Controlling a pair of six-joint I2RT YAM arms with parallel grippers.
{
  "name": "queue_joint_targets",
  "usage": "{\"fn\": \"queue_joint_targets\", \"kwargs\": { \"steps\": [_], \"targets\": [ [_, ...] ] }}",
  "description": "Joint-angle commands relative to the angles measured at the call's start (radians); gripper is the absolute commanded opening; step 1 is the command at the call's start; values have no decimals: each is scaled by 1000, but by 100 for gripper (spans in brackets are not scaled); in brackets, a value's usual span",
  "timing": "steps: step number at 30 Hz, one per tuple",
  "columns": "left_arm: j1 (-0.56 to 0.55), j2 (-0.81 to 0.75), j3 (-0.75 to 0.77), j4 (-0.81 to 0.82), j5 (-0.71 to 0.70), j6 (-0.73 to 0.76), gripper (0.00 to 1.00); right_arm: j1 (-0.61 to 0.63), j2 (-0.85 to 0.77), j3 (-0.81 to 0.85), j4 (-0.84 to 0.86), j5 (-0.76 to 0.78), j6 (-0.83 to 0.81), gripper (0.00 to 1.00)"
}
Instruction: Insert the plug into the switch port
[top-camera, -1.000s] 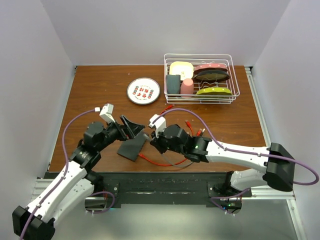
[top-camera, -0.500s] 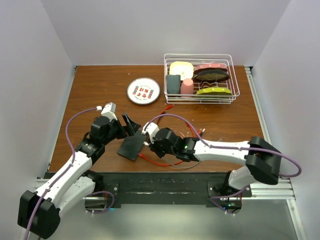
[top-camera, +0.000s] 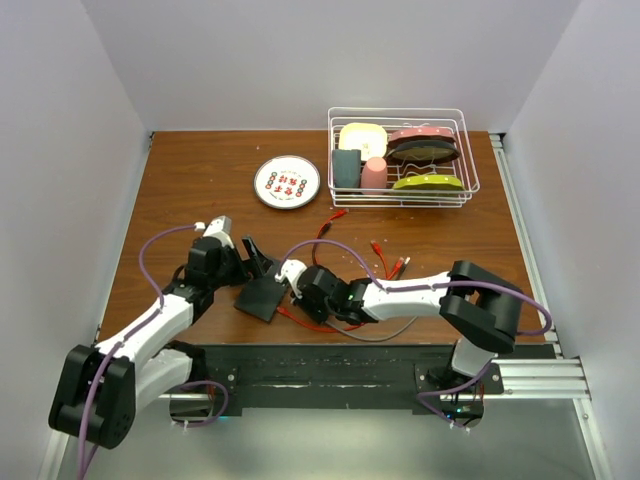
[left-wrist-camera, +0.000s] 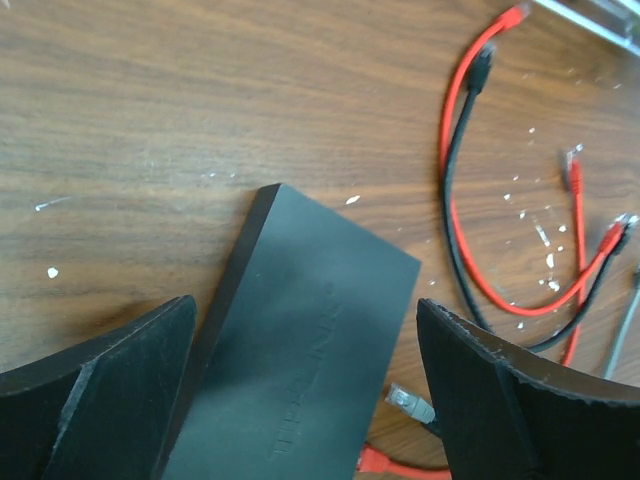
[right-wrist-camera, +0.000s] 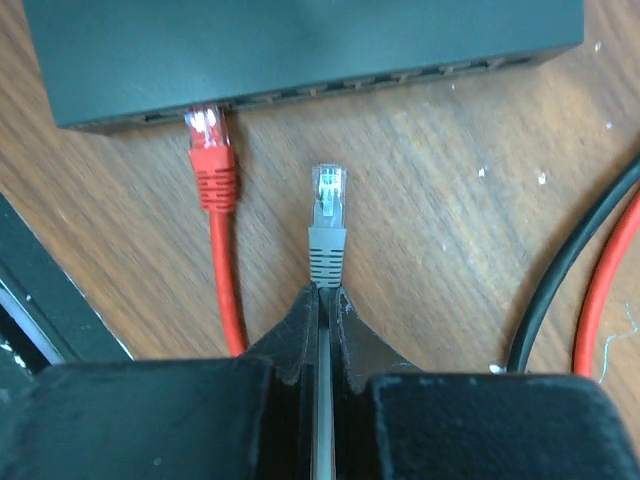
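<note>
Top external. Q: What has changed?
A: Both arms have come down. The left gripper (top-camera: 258, 265) now straddles the switch (top-camera: 262, 298), and the right gripper (top-camera: 297, 288) has drawn up to its port edge. Insertion looks close.

Left wrist. Q: What is added here?
A: Fingers spread wide, one on either side of the switch, neither visibly touching it. The ports are hidden.

Right wrist. Q: And here?
A: Fingers are clamped behind the grey plug (right-wrist-camera: 327, 195), which sits just ahead of the tips, short of the port row. A red plug (right-wrist-camera: 205, 125) sits at a port beside it.
</note>
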Motion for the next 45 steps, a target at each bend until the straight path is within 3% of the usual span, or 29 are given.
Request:
{"fn": "queue_joint_targets", "kwargs": {
  "steps": [1, 18, 45],
  "targets": [
    [10, 26, -25, 115, 45, 37, 93, 1, 5, 51, 16, -11, -13, 0],
    [12, 67, -125, 186, 88, -11, 78, 1, 62, 106, -24, -12, 43, 0],
    [12, 104, -144, 224, 134, -20, 75, 24, 54, 154, -12, 23, 73, 0]
  ]
}}
